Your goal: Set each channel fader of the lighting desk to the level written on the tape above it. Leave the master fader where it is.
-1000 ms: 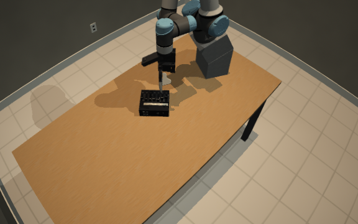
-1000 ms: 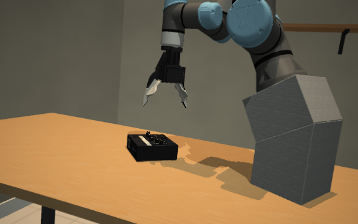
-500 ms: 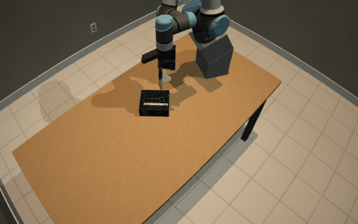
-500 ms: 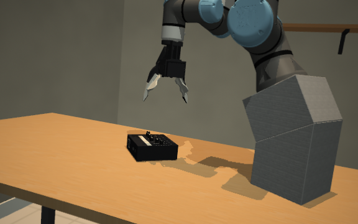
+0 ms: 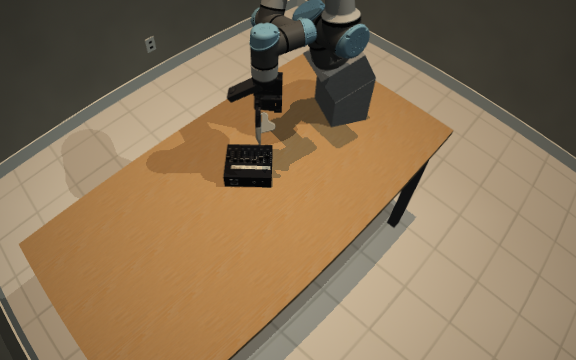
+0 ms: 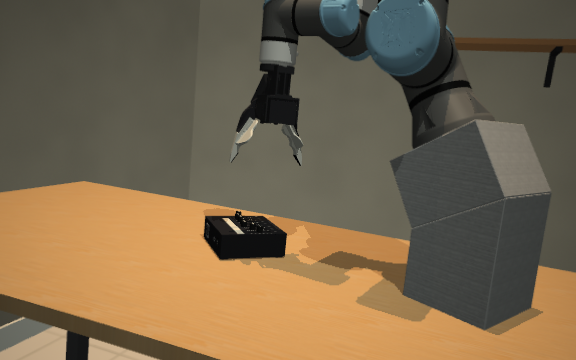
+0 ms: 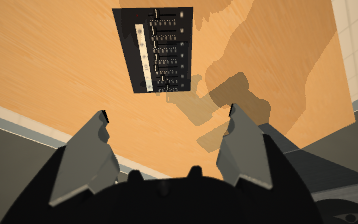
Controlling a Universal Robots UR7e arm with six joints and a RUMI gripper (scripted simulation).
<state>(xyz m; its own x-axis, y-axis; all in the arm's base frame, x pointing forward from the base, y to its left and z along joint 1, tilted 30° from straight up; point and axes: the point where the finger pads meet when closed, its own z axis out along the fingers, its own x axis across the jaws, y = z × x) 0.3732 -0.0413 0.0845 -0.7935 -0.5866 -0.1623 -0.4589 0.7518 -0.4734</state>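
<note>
The lighting desk is a small black box lying flat on the table. A pale tape strip runs across its top beside a row of several faders. In the wrist view most fader knobs stand near the tape end of their slots, and the two at the lower end of the row stand farther from it. The writing on the tape is too small to read. My gripper is open and empty, high above the table and clear of the desk.
The wooden table carries the desk. The grey arm pedestal stands on it, to the right of the desk in the top and exterior views. A wall shelf is at the back right.
</note>
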